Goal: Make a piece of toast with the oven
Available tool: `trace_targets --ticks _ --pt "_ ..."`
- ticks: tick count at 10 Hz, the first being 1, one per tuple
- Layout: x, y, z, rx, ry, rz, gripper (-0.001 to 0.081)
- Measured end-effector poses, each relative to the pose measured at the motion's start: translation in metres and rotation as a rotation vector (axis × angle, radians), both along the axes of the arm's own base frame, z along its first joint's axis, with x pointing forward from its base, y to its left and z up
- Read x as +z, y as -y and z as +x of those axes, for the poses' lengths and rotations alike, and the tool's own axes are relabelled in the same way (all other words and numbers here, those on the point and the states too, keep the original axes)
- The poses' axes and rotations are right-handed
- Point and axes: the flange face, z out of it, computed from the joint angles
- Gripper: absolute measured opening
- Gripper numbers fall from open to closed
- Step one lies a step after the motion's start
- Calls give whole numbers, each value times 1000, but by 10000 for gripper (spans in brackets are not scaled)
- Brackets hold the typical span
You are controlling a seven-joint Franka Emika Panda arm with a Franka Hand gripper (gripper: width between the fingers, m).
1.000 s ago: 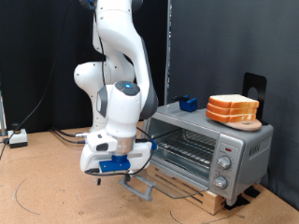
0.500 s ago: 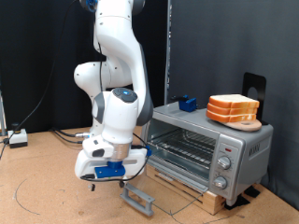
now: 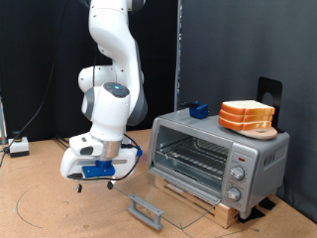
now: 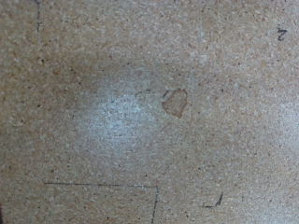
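Observation:
The silver oven (image 3: 220, 159) stands on a wooden base at the exterior view's right. Its glass door hangs open and down, with the grey bar handle (image 3: 147, 209) near the tabletop. The wire rack (image 3: 194, 154) inside is bare. A stack of toast slices (image 3: 247, 116) rests on the oven's roof. My gripper (image 3: 83, 182) hovers low over the brown table, to the left of the open door and touching nothing. The wrist view shows only the speckled tabletop (image 4: 149, 112), with no fingers and no object between them.
A small blue block (image 3: 199, 109) sits on the oven's roof, left of the toast. A black stand (image 3: 268, 94) rises behind the toast. Cables and a white box (image 3: 17, 146) lie at the far left. A black curtain backs the scene.
The arm has swung away from the oven towards the exterior view's left. The gripper has left the door handle, and the door now lies fully open.

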Motion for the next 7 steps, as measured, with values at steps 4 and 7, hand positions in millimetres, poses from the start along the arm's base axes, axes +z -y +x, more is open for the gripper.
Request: trace_targets --ticks 4,7 --pt "34 -16 2 69 47 324 809" --pt "73 -28 -3 80 74 539 809"
